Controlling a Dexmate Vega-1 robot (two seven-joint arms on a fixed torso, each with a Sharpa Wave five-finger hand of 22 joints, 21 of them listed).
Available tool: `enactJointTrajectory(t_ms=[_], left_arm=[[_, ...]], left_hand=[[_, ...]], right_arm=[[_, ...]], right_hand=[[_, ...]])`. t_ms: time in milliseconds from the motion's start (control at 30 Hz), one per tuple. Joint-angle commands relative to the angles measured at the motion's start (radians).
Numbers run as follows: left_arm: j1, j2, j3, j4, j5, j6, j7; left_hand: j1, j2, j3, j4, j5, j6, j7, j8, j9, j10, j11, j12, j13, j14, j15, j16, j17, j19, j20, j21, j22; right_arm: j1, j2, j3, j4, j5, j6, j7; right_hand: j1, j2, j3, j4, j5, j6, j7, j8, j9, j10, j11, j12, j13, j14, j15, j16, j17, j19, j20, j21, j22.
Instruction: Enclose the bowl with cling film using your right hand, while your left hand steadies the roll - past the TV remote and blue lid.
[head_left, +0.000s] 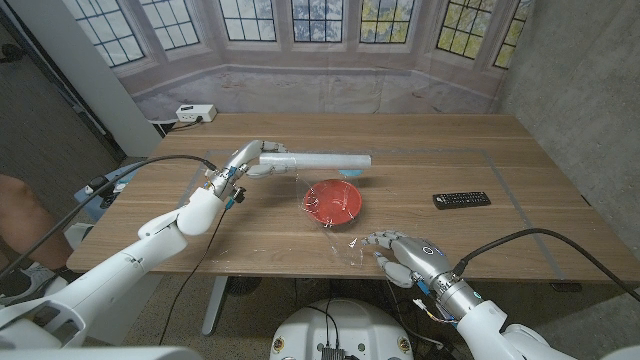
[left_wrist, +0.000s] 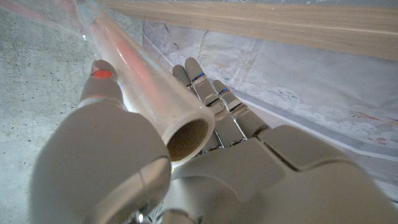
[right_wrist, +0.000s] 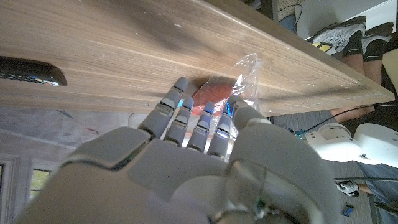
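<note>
While the wooden table (head_left: 420, 150) carried most things in reach, the things there were set out along one line of pull: the cling film roll (head_left: 318, 160) was held crosswise above the far side, the red bowl (head_left: 333, 201) sat just in front of it, and the film sheet (head_left: 335, 215) ran from the roll over the bowl toward the near edge — a layout that lets the film be drawn straight across the rim. The TV remote (head_left: 461, 199) lay well apart on the robot's right, clear of the sheet's path. A small blue thing (head_left: 349, 176), probably the lid, showed just beside the roll behind the bowl.

The left hand (head_left: 243, 160) gripped the roll's end, fingers wrapped round the tube as its wrist view showed, likely to keep it from rolling or shifting as the film was tugged. The right hand (head_left: 393, 252) hovered at the near edge with fingers partly curled; the crumpled free end of the film lay against its fingertips (right_wrist: 239, 111), not yet pinched there — the hand held low, I judge, so the sheet could be drawn taut over the bowl.
</note>
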Motion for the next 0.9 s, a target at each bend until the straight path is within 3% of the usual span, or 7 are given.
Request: enactJointTrajectory(t_ms=[33, 233, 900], left_arm=[[-0.011, -0.009, 0.011, 0.021, 0.016, -0.020, 0.009], [-0.019, -0.014, 0.017, 0.031, 0.022, -0.028, 0.012], [-0.028, -0.018, 0.024, 0.040, 0.042, -0.031, 0.034]], left_hand=[[0.173, 0.183, 0.010, 0.002, -0.003, 0.006, 0.002, 0.009, 0.005, -0.003, 0.001, -0.001, 0.001, -0.004, 0.001, -0.003, 0.002, -0.001, 0.000, 0.001, 0.004], [0.171, 0.186, 0.013, 0.004, -0.003, 0.004, 0.000, 0.009, 0.005, -0.006, 0.000, -0.002, 0.001, -0.005, 0.002, -0.002, 0.002, -0.002, 0.001, 0.001, 0.004], [0.170, 0.185, 0.018, 0.001, -0.004, 0.005, -0.002, 0.013, 0.005, -0.006, 0.000, 0.001, 0.003, -0.008, 0.002, 0.000, 0.003, -0.005, 0.002, 0.002, 0.004]], right_arm=[[0.035, -0.024, -0.051, -0.027, -0.062, -0.040, 0.070], [0.053, -0.039, -0.065, -0.029, -0.090, -0.045, 0.101], [0.182, -0.020, -0.134, 0.035, -0.170, -0.006, 0.218]], right_hand=[[0.087, -0.003, 0.022, -0.014, -0.002, -0.018, -0.011, 0.007, 0.002, 0.011, -0.033, 0.001, 0.002, -0.001, -0.141, -0.004, -0.002, -0.012, -0.067, -0.002, 0.004], [0.149, -0.005, 0.028, -0.015, -0.004, -0.031, -0.012, 0.008, 0.002, 0.015, -0.042, -0.001, 0.003, -0.003, -0.144, -0.005, -0.001, -0.024, -0.073, -0.003, 0.004], [0.224, -0.003, 0.027, -0.008, -0.004, -0.035, -0.011, 0.013, 0.003, 0.038, -0.045, 0.003, 0.004, -0.007, -0.152, -0.004, 0.005, -0.045, -0.083, -0.004, 0.005]])
